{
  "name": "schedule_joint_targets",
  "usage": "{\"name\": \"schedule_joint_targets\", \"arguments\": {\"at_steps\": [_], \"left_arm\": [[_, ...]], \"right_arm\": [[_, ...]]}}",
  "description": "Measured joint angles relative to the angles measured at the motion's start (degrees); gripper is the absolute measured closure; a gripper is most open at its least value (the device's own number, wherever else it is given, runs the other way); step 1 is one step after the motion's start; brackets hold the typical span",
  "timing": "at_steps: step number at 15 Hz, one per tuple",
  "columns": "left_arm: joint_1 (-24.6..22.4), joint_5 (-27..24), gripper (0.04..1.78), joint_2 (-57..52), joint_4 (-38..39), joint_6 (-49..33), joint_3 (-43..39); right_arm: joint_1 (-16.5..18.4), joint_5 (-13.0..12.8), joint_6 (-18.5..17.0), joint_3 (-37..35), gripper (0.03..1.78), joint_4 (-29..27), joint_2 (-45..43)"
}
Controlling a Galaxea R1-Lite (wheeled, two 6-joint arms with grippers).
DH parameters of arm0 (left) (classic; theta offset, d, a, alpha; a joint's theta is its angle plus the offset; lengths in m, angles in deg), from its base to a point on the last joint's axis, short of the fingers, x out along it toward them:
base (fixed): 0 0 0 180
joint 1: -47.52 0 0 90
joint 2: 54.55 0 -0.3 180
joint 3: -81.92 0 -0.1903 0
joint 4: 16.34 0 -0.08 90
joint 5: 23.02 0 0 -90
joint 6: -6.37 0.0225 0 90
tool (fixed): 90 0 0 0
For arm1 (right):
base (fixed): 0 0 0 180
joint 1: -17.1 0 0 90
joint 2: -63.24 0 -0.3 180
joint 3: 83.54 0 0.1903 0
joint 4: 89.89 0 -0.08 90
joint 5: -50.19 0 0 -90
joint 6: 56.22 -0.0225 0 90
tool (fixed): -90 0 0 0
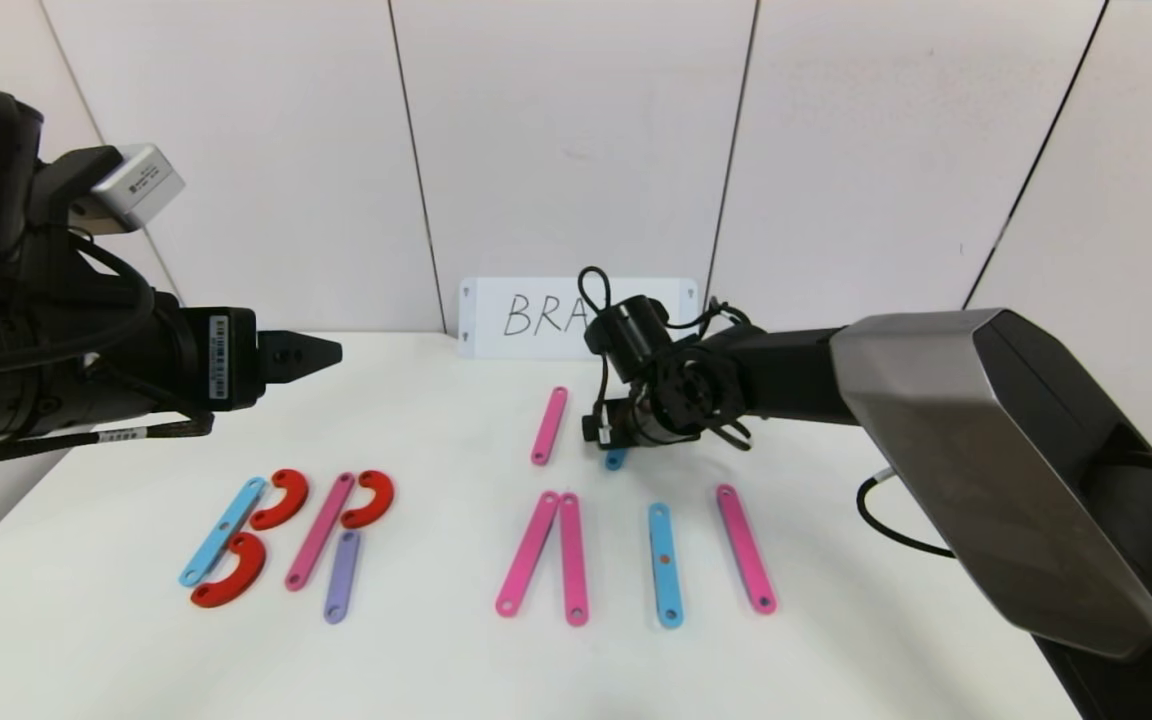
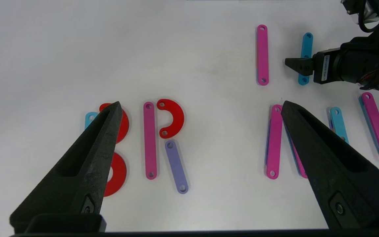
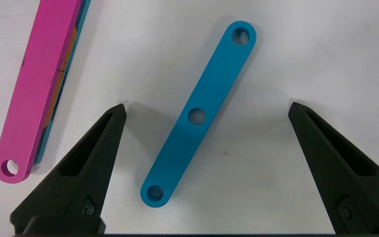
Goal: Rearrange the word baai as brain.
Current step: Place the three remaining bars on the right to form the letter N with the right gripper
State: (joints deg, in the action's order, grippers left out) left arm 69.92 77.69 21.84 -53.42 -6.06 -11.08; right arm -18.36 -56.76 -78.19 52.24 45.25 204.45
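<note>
Flat strips and red curves lie on the white table point(image 1: 436, 440). At the left, a light-blue strip point(image 1: 223, 530) with two red curves point(image 1: 281, 498) reads B. A pink strip point(image 1: 320, 530), a red curve point(image 1: 369, 498) and a purple strip point(image 1: 341, 577) read R. Two pink strips point(image 1: 528, 552) lean together, then come a blue strip point(image 1: 665, 563) and a pink strip point(image 1: 745, 547). My right gripper point(image 3: 206, 107) is open, low over a short blue strip point(image 3: 197, 115) lying between its jaws. My left gripper point(image 2: 200, 103) is open and empty, raised at the left.
A loose pink strip point(image 1: 549, 425) lies beside the right gripper, toward the back. A white card point(image 1: 536, 317) with handwritten letters stands against the back wall, partly hidden by the right wrist. The right arm point(image 1: 936, 400) reaches in from the right.
</note>
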Motion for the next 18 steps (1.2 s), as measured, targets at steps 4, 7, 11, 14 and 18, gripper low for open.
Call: {"name": "schedule_joint_targets", "arguments": {"at_steps": [4,7,11,14,18], "left_arm": [[0.0,0.0,0.13,0.0,0.0,0.02,0.0],[0.0,0.0,0.13,0.0,0.0,0.02,0.0],[0.0,0.05,0.13,0.0,0.0,0.07,-0.05],[0.0,0.05,0.13,0.0,-0.01,0.07,-0.11],[0.0,0.05,0.13,0.0,-0.01,0.02,-0.11]], "right_arm": [[-0.01,-0.05,0.01,0.0,0.09,0.07,0.0],[-0.01,-0.09,0.01,0.0,0.1,0.05,0.02],[0.11,-0.15,0.09,0.02,0.36,0.16,0.23],[0.16,-0.17,0.22,0.02,0.84,0.16,0.28],[0.22,-0.28,0.37,0.02,1.46,-0.02,0.28]]}}
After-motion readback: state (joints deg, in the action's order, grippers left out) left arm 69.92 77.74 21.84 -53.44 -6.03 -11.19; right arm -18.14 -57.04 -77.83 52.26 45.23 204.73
